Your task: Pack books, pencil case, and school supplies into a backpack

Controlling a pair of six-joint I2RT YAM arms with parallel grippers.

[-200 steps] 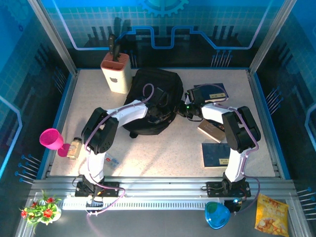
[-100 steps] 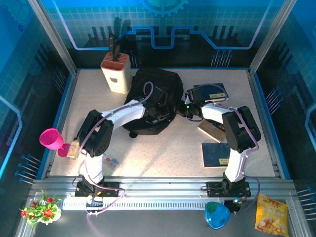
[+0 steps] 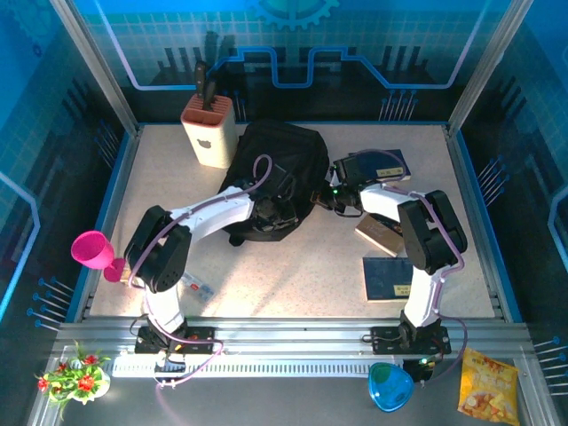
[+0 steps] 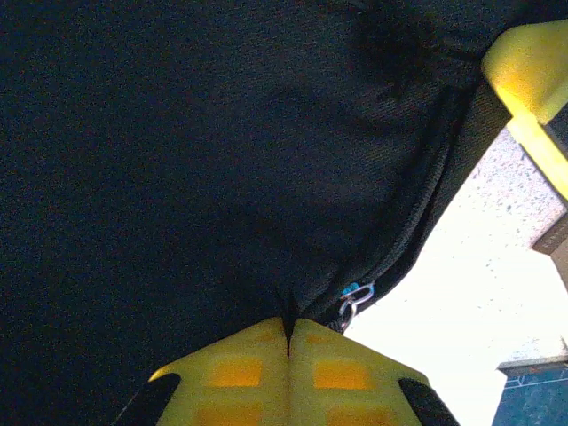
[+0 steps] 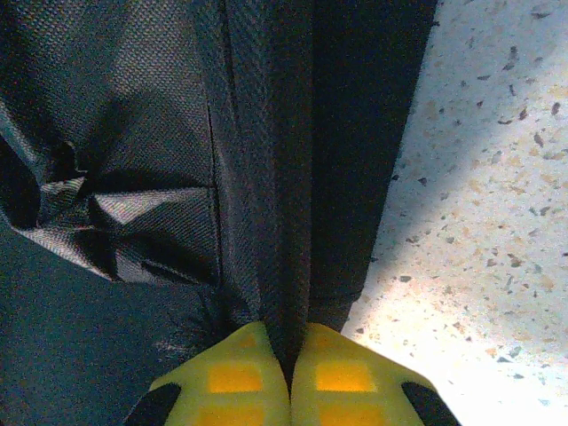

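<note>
Both grippers meet at the backpack (image 3: pixel 277 169) in the overhead view. It lies at the far middle of the table (image 3: pixel 293 275). The left gripper (image 3: pixel 279 213) is on the bag's near edge and the right gripper (image 3: pixel 321 197) on its right edge. Three books (image 3: pixel 389 277) lie to the right of the bag, one far, one in the middle and one near, none packed yet. The step in hand looks like opening the bag, so the two holds should pull apart gently, away from each other, without dragging the bag toward the books.

At the left wrist, the left gripper (image 4: pixel 288 325) is pinched tight on the backpack's zipper pull tab, with its metal ring just to the right. That pull is between the pads. The zipper is already running, so I judge no re-grip on the pull is needed.

At the right wrist, the right gripper (image 5: pixel 291 344) is closed on a ribbed band of the backpack (image 5: pixel 124 124), at the bag's edge with bare table to the right. Hold this side steady as the anchor, since the thin cloth could slip out under a sharp tug.
</note>
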